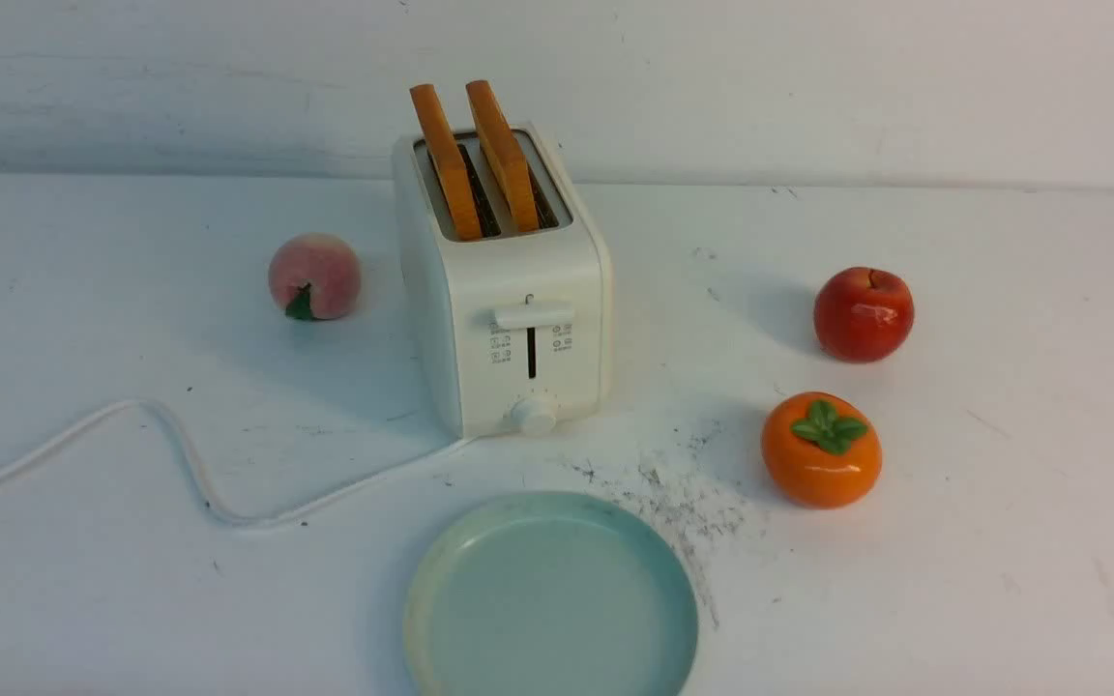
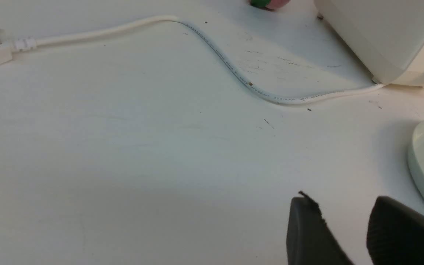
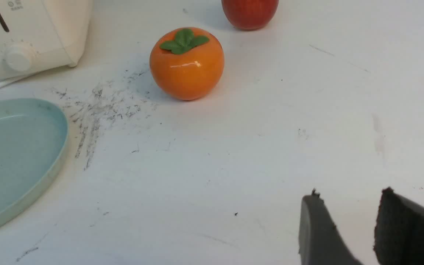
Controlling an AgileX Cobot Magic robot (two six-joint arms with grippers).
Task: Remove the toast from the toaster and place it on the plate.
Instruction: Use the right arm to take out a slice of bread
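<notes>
Left wrist view shows the left jaws parted by a modest gap with nothing between them, low over the desk (image 2: pixel 142 147), on the robot's side of the toaster (image 2: pixel 377 33) and to its left. In the right wrist view the right jaws are likewise apart and empty, to the toaster's right. Neither arm reaches into the front view. Farther out lies the plate (image 1: pixel 549 599), with nothing on it, just short of the toaster's lever face. Beyond it, the left toast slice (image 1: pixel 445 159) and the right toast slice (image 1: pixel 502 153) stand on edge in the toaster's slots, their upper parts well clear of its top. Their long axis runs away from the robot, drifting a little leftward at the far end, so the broad faces look left and right. Jaws coming from above would likely have to close across that thin width. Both arms seem about equally near, each better placed for the slice on its own side.
</notes>
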